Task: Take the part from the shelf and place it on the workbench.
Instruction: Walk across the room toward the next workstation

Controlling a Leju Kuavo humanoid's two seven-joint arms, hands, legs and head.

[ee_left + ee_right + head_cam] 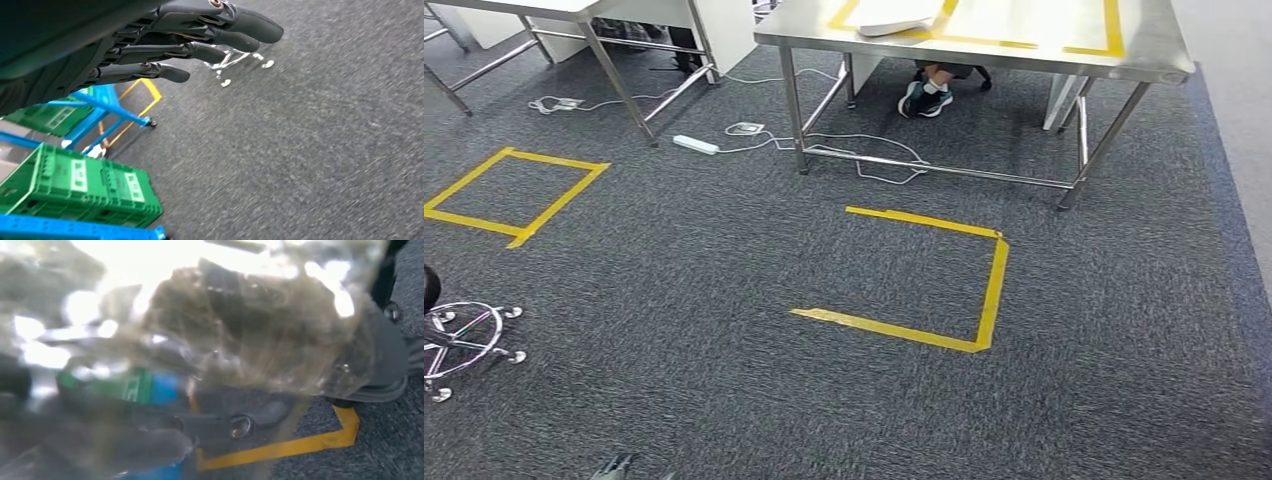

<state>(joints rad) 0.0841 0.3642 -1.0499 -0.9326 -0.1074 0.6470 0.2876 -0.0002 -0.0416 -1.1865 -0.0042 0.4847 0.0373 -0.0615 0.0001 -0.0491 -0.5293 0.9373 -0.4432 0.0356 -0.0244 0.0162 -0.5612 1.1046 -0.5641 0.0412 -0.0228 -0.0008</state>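
Your head view looks down at the carpet (724, 400) and a steel table (984, 40). Both wrist views sit close behind their hands — all three share that carpet.

Grey carpet floor (724, 400) with yellow tape outlines (984, 290), steel workbench (1144, 50) beyond.

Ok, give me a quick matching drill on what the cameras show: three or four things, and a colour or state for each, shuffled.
Things:
1. crates
2. shelf frame
3. floor tape square
4. left hand

Colours or states:
A. yellow, on the carpet in front of the steel workbench
B. blue
C. green
D. fingers stretched out, holding nothing

Pairs: 1-C, 2-B, 3-A, 4-D
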